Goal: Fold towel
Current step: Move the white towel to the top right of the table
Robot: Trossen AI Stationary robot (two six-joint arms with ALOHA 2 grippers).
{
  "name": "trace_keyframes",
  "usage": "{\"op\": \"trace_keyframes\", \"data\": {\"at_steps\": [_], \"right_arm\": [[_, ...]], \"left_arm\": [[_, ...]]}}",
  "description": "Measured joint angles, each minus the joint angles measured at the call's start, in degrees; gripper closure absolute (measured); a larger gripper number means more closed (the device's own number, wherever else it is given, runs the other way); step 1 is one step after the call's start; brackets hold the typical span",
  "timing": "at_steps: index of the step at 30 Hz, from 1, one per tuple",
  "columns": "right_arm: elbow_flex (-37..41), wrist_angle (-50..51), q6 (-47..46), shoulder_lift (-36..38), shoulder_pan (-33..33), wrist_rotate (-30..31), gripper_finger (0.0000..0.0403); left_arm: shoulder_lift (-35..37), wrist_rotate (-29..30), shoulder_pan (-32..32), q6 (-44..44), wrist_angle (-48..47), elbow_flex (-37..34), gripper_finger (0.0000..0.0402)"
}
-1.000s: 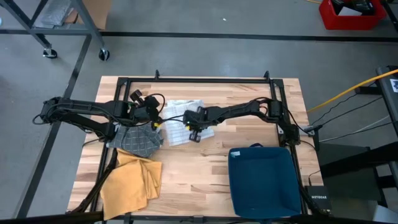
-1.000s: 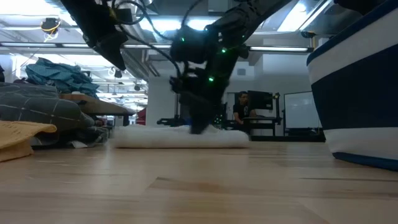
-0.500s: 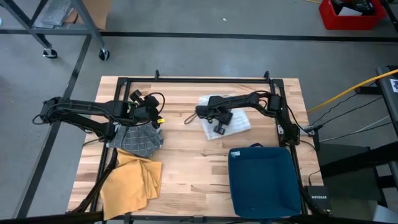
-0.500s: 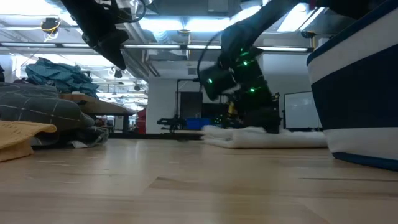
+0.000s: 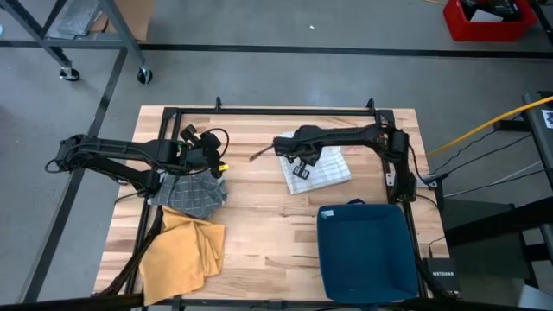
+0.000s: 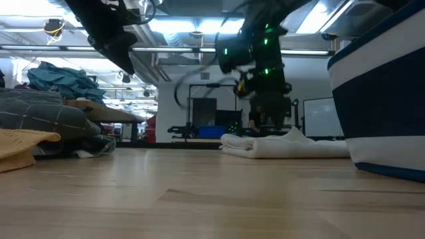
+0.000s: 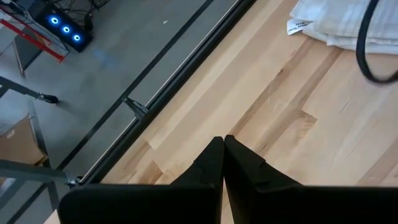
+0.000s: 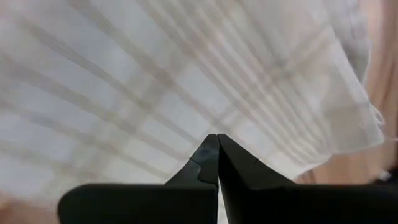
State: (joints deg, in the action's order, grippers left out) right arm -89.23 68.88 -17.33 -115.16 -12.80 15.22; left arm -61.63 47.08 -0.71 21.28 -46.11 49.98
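I have the white towel (image 5: 317,168) lying folded and flat on the table (image 5: 259,233), toward the far right part, just behind the blue bin (image 5: 367,250). It sits close to the bin, so I think it may go in there when the folding is done.

My right gripper (image 5: 296,163) hangs just over the left side of the towel. From the low view it is up in the air, not touching the cloth. Its fingers (image 8: 211,163) are pressed together with nothing between them, so it holds nothing. Its own camera sees mostly the checked cloth right below.

My left gripper (image 5: 218,166) waits over the left side of the table, by the grey cloth (image 5: 192,194). Its fingers (image 7: 219,163) are pinched together and empty too. I keep it there so it is out of the way.

A yellow cloth (image 5: 181,252) lies at the near left. The grey and yellow ones look rumpled, so I think they need folding next.
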Motion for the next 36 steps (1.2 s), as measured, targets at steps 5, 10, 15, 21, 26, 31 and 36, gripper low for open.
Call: {"op": "trace_keyframes", "data": {"at_steps": [5, 10, 15, 21, 26, 31, 36], "right_arm": [[0.0, -8.5, 0.0, 3.2, 0.0, -7.0, 0.0396], [0.0, -19.5, 0.0, 3.2, 0.0, -14.9, 0.0396], [-0.1, -26.0, 0.0, 2.0, -0.1, -14.8, 0.0396], [-0.1, -25.7, -0.7, -1.0, -1.3, -14.3, 0.0396], [0.0, -25.4, -0.7, -4.3, -2.2, -13.7, 0.0396], [0.0, -22.0, -3.0, -5.5, -4.6, -12.2, 0.0396], [-0.1, -11.9, -5.8, -5.5, -7.6, -7.3, 0.0396]], "left_arm": [[0.0, 0.0, 0.0, 0.0, 0.0, 0.0, 0.04], [0.0, 0.0, 0.0, 0.0, 0.0, 0.0, 0.04], [0.0, 0.0, 0.0, 0.0, 0.0, 0.0, 0.04], [0.0, 0.0, 0.0, 0.3, 0.0, 0.0, 0.04], [0.0, 0.0, 0.0, 1.1, -0.1, 0.0, 0.04], [0.0, 0.0, 0.0, 1.1, -0.1, 0.0, 0.04], [0.0, 0.0, 0.0, 1.3, 0.0, 0.0, 0.04]]}}
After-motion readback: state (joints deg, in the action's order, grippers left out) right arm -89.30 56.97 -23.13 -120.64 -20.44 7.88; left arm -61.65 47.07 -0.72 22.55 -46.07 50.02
